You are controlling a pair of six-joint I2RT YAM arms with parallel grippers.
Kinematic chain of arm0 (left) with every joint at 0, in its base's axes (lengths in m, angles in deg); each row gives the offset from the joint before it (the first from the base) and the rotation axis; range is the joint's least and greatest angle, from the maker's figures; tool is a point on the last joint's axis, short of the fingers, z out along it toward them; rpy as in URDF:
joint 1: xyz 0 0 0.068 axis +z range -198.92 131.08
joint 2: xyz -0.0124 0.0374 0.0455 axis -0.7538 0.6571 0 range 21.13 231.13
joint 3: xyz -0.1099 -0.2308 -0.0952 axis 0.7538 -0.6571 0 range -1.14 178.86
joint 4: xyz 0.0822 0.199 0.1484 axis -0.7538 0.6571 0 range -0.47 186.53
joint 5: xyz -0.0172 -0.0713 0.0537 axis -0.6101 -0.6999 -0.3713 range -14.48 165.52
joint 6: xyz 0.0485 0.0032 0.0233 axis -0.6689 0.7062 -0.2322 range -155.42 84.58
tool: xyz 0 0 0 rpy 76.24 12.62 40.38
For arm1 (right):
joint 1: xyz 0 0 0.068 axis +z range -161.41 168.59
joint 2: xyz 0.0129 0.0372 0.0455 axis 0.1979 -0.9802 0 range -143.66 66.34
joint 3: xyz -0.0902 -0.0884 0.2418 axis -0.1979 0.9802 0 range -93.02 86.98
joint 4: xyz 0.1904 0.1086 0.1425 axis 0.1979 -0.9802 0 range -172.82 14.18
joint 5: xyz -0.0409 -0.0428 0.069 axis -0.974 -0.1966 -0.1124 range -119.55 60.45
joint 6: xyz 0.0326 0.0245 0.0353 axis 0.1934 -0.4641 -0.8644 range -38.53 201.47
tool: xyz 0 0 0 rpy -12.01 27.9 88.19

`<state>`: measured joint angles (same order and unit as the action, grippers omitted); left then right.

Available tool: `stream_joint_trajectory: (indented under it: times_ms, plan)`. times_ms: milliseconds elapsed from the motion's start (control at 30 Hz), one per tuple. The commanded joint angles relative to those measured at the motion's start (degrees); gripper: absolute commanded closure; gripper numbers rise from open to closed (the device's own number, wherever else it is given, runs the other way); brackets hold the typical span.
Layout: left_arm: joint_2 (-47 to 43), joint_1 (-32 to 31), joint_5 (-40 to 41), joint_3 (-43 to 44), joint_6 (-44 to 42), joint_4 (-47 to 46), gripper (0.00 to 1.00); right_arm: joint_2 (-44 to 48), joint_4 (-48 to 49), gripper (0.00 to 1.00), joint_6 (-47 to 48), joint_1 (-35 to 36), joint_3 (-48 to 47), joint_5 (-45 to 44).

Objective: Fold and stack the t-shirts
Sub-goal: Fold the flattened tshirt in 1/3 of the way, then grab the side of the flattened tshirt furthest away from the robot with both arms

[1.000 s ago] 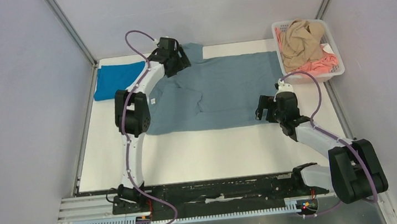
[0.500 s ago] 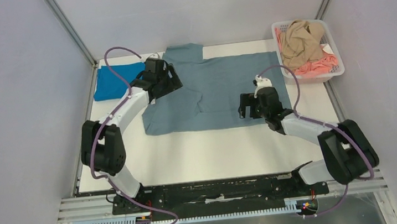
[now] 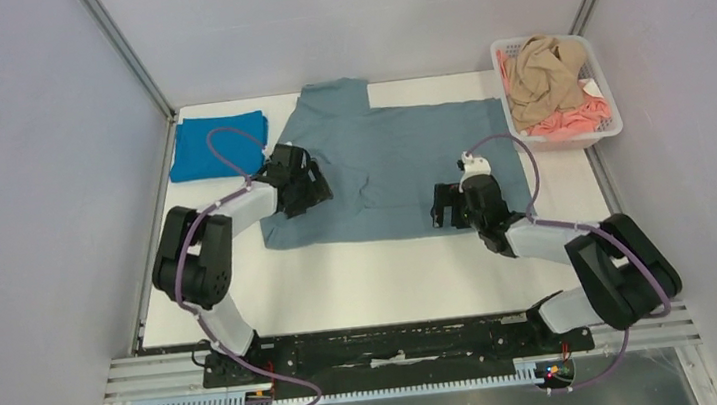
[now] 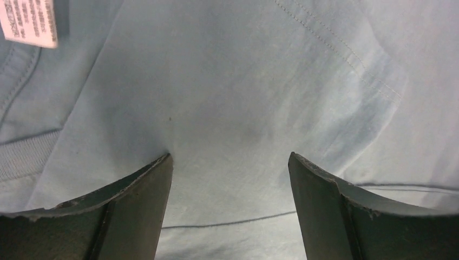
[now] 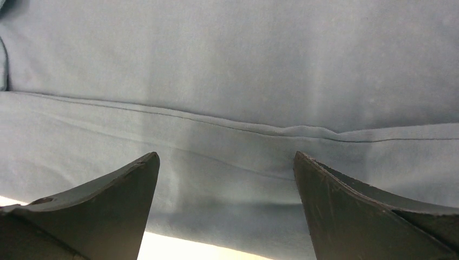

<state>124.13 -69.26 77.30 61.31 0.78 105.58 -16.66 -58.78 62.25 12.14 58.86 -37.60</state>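
Spread t-shirt: plain dusty grey-blue, white neck label. Folded t-shirt: plain bright blue. Basket: white, containing tan t-shirt, pink t-shirt. Tabletop: white.

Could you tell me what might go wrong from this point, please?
The left gripper, jaws open, sits over mid-cloth of the grey-blue t-shirt near its neck label; closing there may bunch it. The right gripper, also open, is above layered cloth at the near edge, so it may catch one layer only, skewing the fold.

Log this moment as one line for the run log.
left gripper: open over grey-blue t-shirt | right gripper: open at its near hem | bright blue t-shirt: folded, far left
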Motion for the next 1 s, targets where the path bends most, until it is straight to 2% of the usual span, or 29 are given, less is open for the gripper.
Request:
stream_joint_trajectory:
  times_ms: [0,133,300,400,533,600,767,967]
  plan:
    - [-4.7,-0.1,-2.8,-11.7,5.6,0.8,0.15,6.5,-7.9,0.02,-5.5,0.8,7.7,-0.8]
    - [-14.6,-0.7,-2.0,-22.7,9.7,1.1,0.15,16.1,-13.1,0.02,-8.9,2.6,14.0,-0.2]
    - [-29.3,-4.5,-2.0,-34.6,14.0,2.7,0.15,30.3,-21.3,0.02,-12.4,5.2,21.1,2.4]
    - [-37.0,-6.4,-2.1,-38.9,13.8,5.4,0.15,38.8,-27.7,0.02,-13.6,5.5,24.2,4.9]
    - [-46.1,-8.5,-4.8,-40.8,15.4,7.8,0.14,49.6,-35.2,0.02,-15.9,5.6,26.8,7.4]
    - [-49.8,-10.9,-2.8,-40.5,17.8,11.1,0.14,54.4,-37.9,0.02,-16.2,5.6,26.7,7.9]
    - [-56.6,-14.6,1.4,-40.2,21.2,18.1,0.14,59.7,-42.2,0.02,-15.8,5.6,23.4,7.5]
    - [-59.8,-15.1,3.6,-35.5,19.5,18.6,0.14,63.6,-42.0,0.02,-15.4,5.6,18.6,4.0]
